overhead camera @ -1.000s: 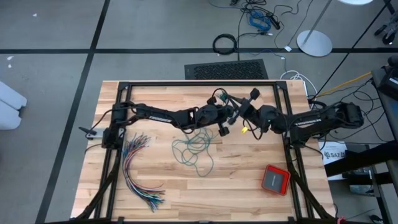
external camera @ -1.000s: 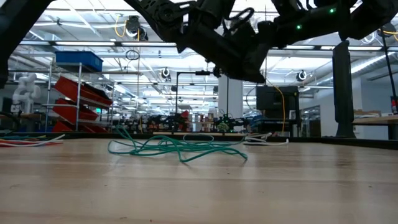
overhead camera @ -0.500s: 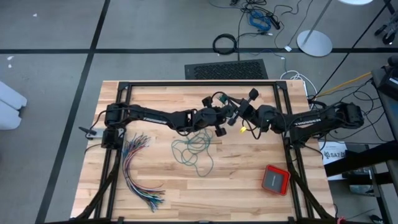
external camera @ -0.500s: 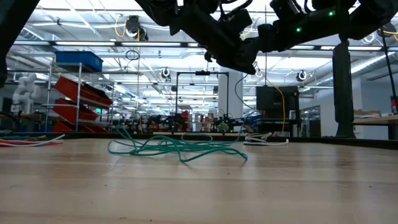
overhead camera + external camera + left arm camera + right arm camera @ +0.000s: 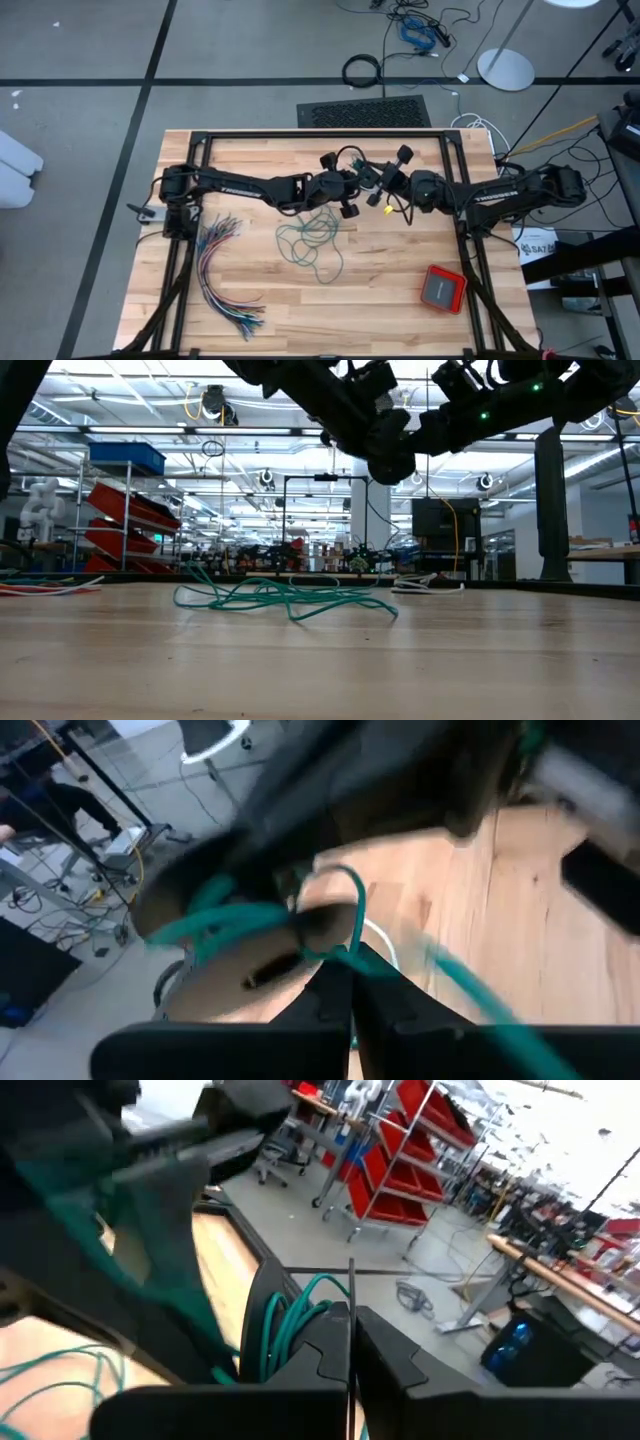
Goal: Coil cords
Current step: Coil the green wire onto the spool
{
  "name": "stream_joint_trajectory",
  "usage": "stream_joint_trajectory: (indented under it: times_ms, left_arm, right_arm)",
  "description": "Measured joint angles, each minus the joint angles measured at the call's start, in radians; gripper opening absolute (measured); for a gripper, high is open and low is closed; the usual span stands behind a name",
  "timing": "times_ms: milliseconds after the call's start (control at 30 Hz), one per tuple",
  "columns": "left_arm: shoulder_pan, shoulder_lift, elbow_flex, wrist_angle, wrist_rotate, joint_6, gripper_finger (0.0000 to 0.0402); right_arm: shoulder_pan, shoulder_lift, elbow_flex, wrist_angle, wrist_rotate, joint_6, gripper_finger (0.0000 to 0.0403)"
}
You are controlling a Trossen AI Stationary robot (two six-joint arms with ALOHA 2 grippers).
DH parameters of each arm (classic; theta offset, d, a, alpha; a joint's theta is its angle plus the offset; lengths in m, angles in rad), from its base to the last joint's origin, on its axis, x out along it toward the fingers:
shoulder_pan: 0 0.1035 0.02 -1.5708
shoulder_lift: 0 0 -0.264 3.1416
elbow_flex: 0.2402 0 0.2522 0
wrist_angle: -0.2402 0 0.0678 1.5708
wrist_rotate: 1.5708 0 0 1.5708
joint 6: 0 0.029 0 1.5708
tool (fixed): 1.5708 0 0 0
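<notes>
The teal-green cord lies mostly as a loose tangle [image 5: 310,240] on the wood at mid-table, flat in the low view [image 5: 280,595]. Above its far side my two grippers meet tip to tip. My left gripper [image 5: 357,188] and my right gripper [image 5: 379,190] are both shut, with teal strands at their fingers. Those strands form a raised loop [image 5: 340,910] between them, also seen in the right wrist view [image 5: 295,1315]. I cannot make out a black cord among the dark arm cables. My left gripper [image 5: 352,988] is shut on teal strands [image 5: 335,948] right at its fingertips, and a loop of cord stands beyond them, clear of the table. My right gripper [image 5: 350,1335] has several teal strands [image 5: 285,1330] bunched against its fingers, held well above the wood. Its fingers lie about level, coming from the table's right.
A fanned bundle of many-coloured wires [image 5: 225,270] lies near the left edge. A red-orange box [image 5: 443,288] sits at the near right. The black frame rails [image 5: 320,134] run along the far side and both sides. Bare wood shows in the near middle.
My left gripper has risen and drawn slightly to the left, rolling its wrist, with the teal strands still at its tips. My right gripper has stayed in place but tipped its wrist. The tangle on the table has not moved.
</notes>
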Motion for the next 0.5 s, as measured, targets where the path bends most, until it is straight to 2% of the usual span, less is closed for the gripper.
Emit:
stream_joint_trajectory:
  times_ms: [500]
  left_arm:
    - [-0.006,-0.057,0.000,-0.114,-0.012,0.007,0.0000]
  right_arm:
    - [0.047,-0.011,0.001,-0.088,0.003,0.035,0.0000]
